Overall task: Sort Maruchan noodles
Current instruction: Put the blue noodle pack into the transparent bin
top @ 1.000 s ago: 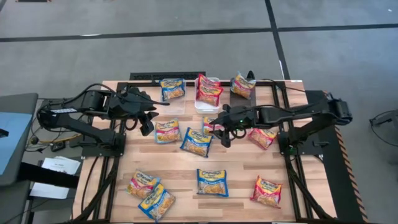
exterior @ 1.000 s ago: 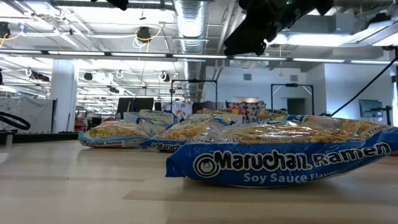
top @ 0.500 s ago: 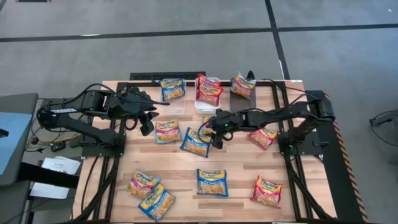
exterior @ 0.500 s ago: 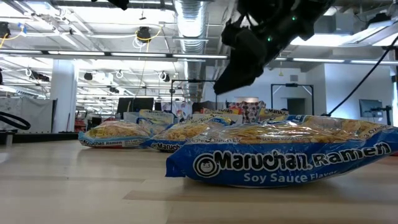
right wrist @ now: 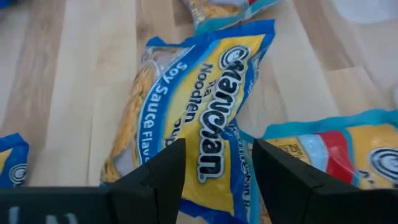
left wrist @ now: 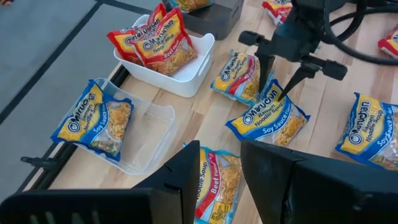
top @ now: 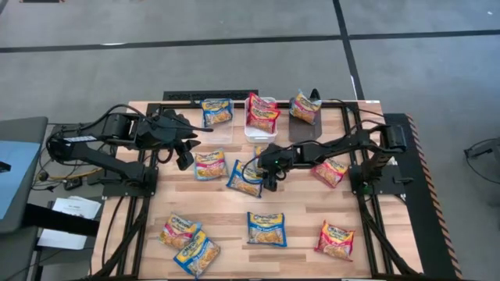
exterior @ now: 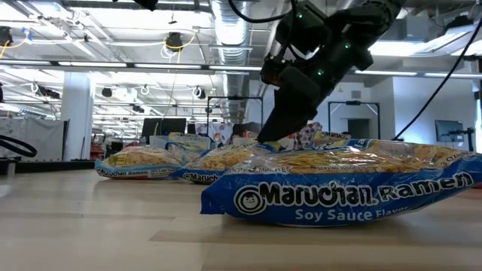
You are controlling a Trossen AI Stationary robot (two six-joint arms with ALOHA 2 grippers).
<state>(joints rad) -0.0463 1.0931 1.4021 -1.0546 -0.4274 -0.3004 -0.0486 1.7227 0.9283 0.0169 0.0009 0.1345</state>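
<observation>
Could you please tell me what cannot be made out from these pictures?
- Whether the right gripper touches the blue soy sauce packet: its open fingertips hide the contact.
- Dark bin: its contents, under the packet lying across it.
- Low view: far packets, behind the nearest packet.

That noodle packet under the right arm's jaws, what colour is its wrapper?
Blue and yellow, labelled Soy Sauce Flavor; the packet shows best in the right wrist view.

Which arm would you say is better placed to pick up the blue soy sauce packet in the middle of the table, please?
The right. Its end effector hangs open directly over the blue soy sauce packet, fingers straddling its edge. The left end effector waits farther off, beside the beef packet.
</observation>
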